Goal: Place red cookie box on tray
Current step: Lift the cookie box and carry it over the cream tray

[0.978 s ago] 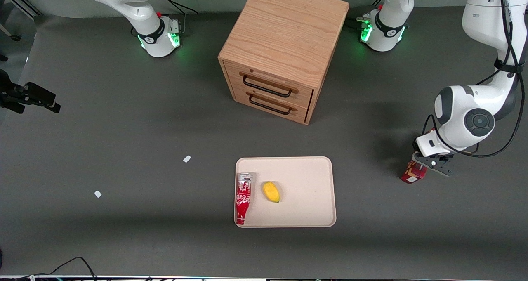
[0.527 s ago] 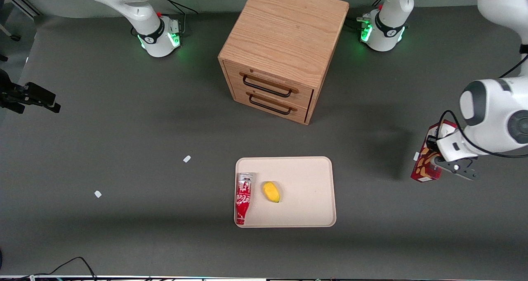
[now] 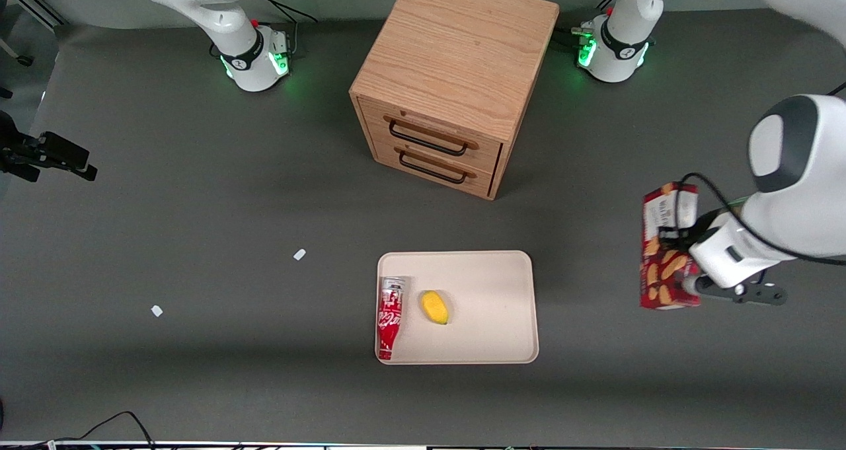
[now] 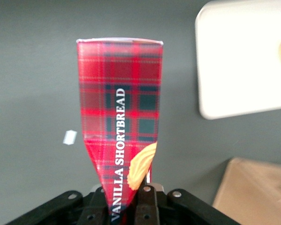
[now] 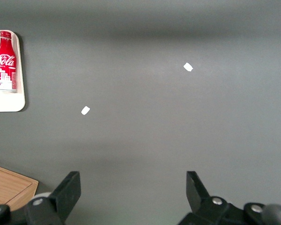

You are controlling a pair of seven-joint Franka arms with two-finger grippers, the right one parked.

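Observation:
The red cookie box point(image 3: 666, 245) is a slim tartan carton with cookie pictures. It hangs in the air above the table at the working arm's end, clear of the surface. The left arm's gripper point(image 3: 687, 265) is shut on one end of it. In the left wrist view the gripper point(image 4: 129, 206) clamps the box point(image 4: 119, 93), which points away from the camera. The beige tray point(image 3: 489, 304) lies on the table in front of the cabinet, well apart from the box toward the table's middle. Its corner shows in the left wrist view point(image 4: 239, 61).
A red-and-white soda bottle point(image 3: 390, 318) and a yellow item point(image 3: 435, 306) lie on the tray. A wooden two-drawer cabinet point(image 3: 456, 73) stands farther from the front camera than the tray. Two white scraps point(image 3: 299, 254) point(image 3: 156, 310) lie toward the parked arm's end.
The gripper has lifted the cookie box off the table and raised it. The box now looks larger and longer in the front view. Tray, bottle and cabinet have not moved.

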